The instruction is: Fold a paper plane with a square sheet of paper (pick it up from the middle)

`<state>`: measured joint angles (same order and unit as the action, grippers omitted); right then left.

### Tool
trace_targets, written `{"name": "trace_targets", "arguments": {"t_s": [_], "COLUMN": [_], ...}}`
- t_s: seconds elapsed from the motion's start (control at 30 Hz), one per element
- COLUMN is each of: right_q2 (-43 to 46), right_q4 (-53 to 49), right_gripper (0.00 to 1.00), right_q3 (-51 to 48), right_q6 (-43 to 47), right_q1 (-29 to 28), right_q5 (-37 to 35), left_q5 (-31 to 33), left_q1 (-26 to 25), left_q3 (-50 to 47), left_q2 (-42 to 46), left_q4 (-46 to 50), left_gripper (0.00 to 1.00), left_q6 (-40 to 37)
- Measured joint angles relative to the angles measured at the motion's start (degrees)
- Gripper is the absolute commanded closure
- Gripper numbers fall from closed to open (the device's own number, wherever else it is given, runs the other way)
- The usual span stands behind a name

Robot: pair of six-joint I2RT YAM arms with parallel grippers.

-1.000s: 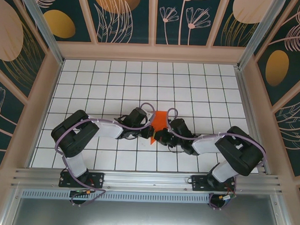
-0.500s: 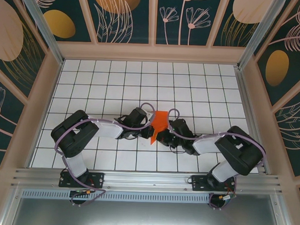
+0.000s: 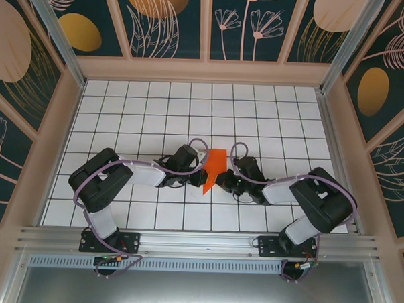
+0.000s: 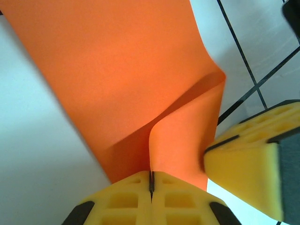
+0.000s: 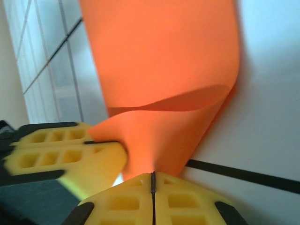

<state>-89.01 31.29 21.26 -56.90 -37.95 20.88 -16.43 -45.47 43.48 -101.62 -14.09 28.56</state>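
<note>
Looking from above, you have the square sheet of paper [image 3: 215,163] mid-counter [image 3: 156,116] between both arms. Left wrist: left fingers [image 4: 138,194] pinch its bowed edge. Right wrist: right fingers [image 5: 140,194] pinch likewise. Align the edges squarely before you crease.

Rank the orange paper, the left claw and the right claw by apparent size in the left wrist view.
1. orange paper: largest by far.
2-3. right claw and left claw: these look similar. Both are cropped by the frame and very near, so there is no firm order.
</note>
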Motion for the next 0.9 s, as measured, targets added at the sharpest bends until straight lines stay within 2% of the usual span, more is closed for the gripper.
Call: {"name": "trace_targets", "arguments": {"t_s": [0.3, 0.5, 0.9], "right_q2": [1.3, 3.7, -2.3], "right_q4": [-3.0, -3.8, -3.9], "right_gripper": [0.9, 0.9, 0.91], "right_q3": [1.3, 2.3, 4.0], "right_q6": [0.9, 2.4, 3.6], "right_q1": [0.2, 3.8, 5.4], "right_q5": [-0.3, 0.5, 2.0], "left_q5": [0.0, 0.0, 0.2], "left_q1": [0.0, 0.0, 0.0], "left_q3": [0.0, 0.0, -0.1], "left_q2": [0.0, 0.1, 0.1], "left_q4": [0.1, 0.1, 0.2], "left_gripper": [0.95, 0.95, 0.95], "left_q6": [0.0, 0.0, 0.0]}}
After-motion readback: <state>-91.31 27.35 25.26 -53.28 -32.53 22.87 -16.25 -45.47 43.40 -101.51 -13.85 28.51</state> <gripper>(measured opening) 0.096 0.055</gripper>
